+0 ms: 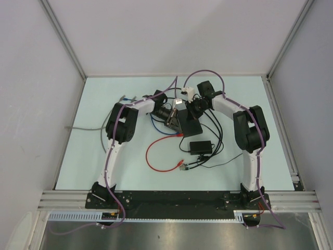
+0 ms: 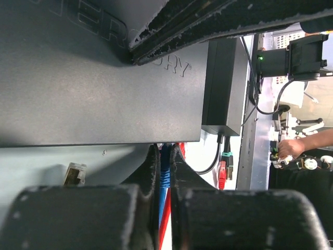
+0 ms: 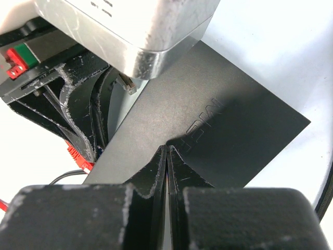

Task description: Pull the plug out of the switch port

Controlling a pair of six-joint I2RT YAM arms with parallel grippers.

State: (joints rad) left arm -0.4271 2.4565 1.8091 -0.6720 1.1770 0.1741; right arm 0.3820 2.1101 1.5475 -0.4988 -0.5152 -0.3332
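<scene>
Left wrist view shows the left pincer (image 2: 165,152) clenched on the blue plug (image 2: 164,176) at the switch (image 2: 93,78) edge; the right pincer (image 3: 167,149), clenched empty, rests its tips on the switch top, in the middle of the tabletop (image 1: 104,156).

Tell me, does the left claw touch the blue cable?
Touching. The left wrist view shows the left claw shut on the blue cable, with no gap on either side, just under the switch.

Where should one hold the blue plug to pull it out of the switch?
I would pinch the blue plug by its two sides, outside the switch edge, coming from the port side, square to that edge: it sticks straight out there.
</scene>
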